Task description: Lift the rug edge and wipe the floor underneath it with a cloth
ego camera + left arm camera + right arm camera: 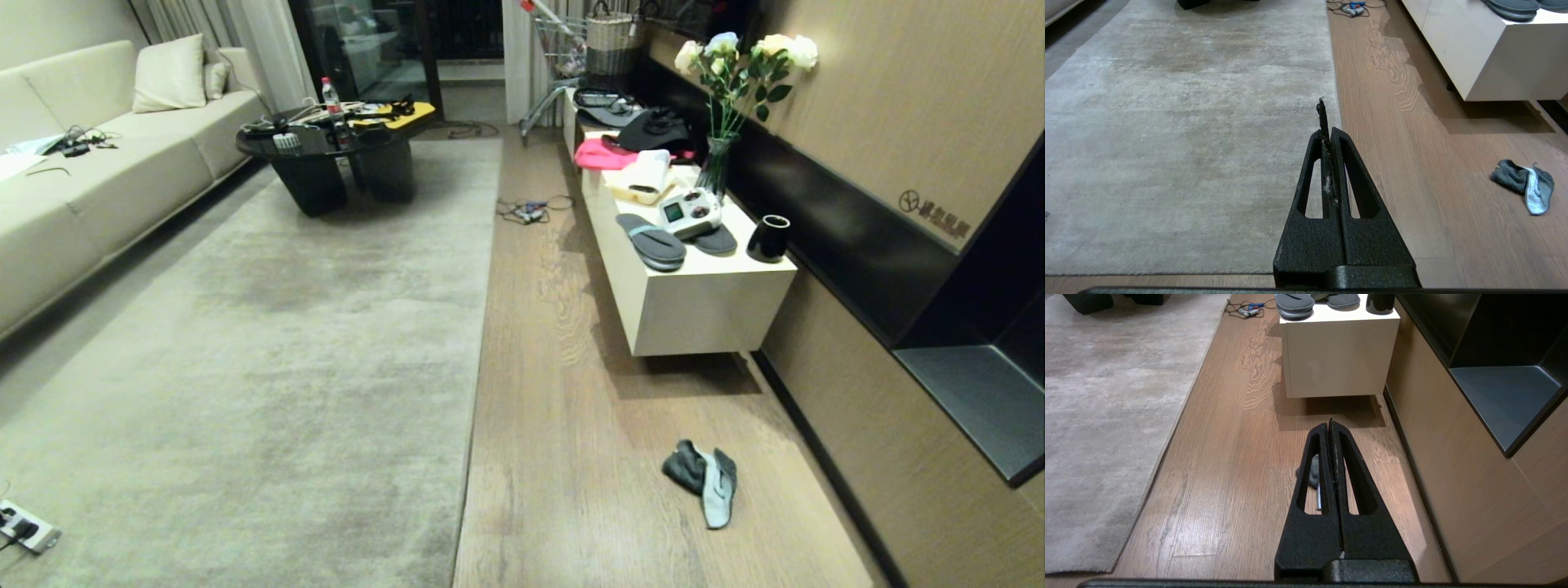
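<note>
All of the job looks done already. The rug edge point(482, 327) lies flat along the floor point(571, 425), its straight border running away toward the far end of the room with no lifted fold or turned-up corner anywhere I can see. The cloth point(704, 480) sits crumpled on the bare planks, well apart from the rug and nearer the wall side, short of the low white cabinet point(702, 302) that carries the slippers point(653, 242).

Neither arm shows from the head camera. The left end effector point(1329, 130) is clenched and holding nothing, hanging above the rug's border. The right end effector point(1329, 426) is likewise clenched and empty, poised over the planks with the cloth point(1312, 473) just showing through its frame.

So nothing is left, by my reckoning: the cloth is set down, the rug edge is flat again, and both arms are still.
</note>
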Robot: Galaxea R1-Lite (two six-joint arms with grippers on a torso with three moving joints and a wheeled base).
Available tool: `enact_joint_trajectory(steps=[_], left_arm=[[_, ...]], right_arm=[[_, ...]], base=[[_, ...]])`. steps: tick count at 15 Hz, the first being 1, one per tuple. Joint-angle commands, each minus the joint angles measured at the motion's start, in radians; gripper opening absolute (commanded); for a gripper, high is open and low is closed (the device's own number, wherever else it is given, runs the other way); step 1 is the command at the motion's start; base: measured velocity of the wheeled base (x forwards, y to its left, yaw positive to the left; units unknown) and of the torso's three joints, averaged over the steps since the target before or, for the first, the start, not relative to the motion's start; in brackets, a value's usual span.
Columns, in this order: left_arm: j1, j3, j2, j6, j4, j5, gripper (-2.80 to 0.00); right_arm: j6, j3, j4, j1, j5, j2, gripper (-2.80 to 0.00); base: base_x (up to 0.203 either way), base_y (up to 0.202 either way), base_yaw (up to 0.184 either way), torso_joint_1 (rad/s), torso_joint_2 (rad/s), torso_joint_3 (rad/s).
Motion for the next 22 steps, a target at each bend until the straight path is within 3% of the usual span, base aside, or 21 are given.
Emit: enact_joint_trajectory(steps=[1,22], left_arm=[[0.0,0.0,0.002,0.0,-0.001,0.0,-2.8],[0.0,0.0,0.002,0.0,0.0,0.0,-2.8]], right_arm=[[-0.003,0.0,-0.001,0.001,-0.001,0.0,-2.8],[-0.011,0.0,0.0,0.001,-0.001,0.0,-2.8]], base=[[0.0,0.0,0.0,0.0,0.0,0.0],[0.0,0.0,0.0,0.0,0.0,0.0]])
